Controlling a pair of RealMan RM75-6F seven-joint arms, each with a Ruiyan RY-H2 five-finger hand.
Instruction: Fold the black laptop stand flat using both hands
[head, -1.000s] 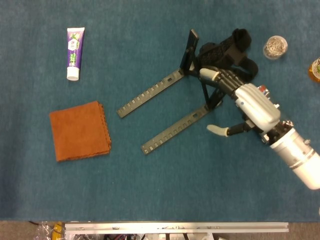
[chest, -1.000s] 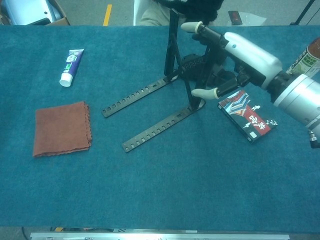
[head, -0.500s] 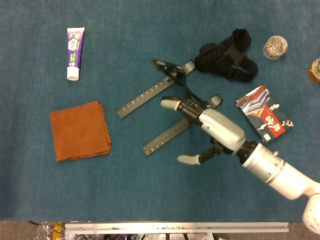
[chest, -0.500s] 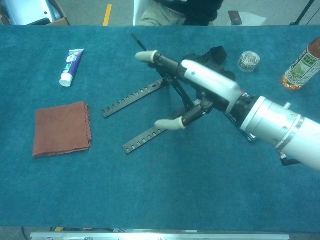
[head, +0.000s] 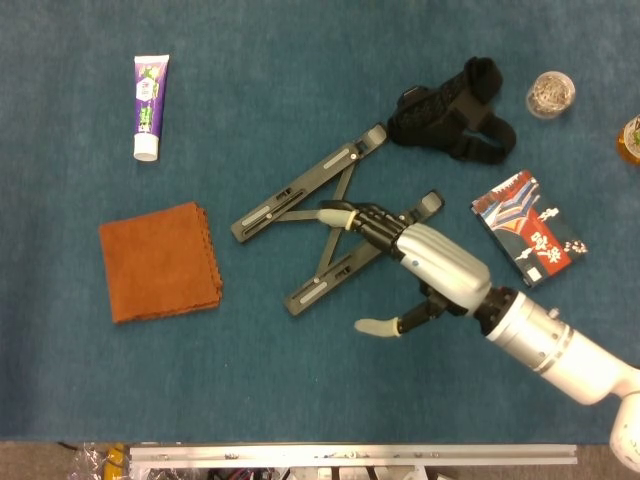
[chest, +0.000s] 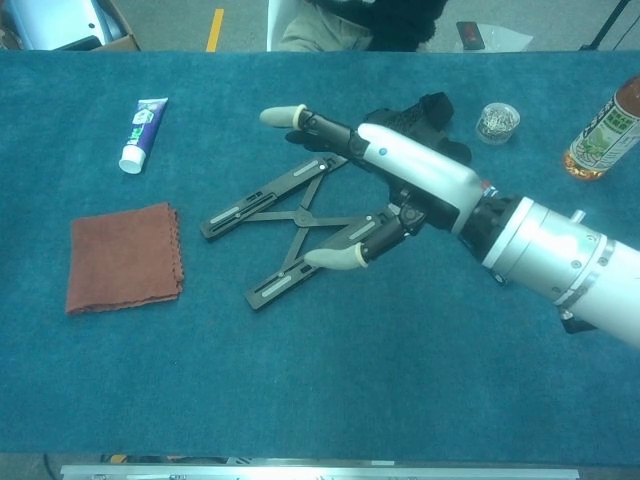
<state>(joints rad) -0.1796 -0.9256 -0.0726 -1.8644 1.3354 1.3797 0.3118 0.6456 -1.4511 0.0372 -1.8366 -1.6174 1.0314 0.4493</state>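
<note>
Stand: I see the black laptop stand (head: 310, 225) lying collapsed on the blue felt table (head: 300, 380), two slotted metal rails joined by thin crossing struts.
Right hand: my right hand (head: 425, 265) hovers over the stand's near rail, white shell, dark fingers (chest: 300, 118) spread wide with pale tips, gripping nothing.
Left hand: out of both views.
Nearby: a folded rust-orange cloth (head: 160, 260) lies well left; a black mesh strap (head: 450, 110) sits just beyond the stand.

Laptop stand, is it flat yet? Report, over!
Right hand open, spread above laptop stand. Left hand not in view. Stand lies flat on the table. Nothing in the way.
</note>
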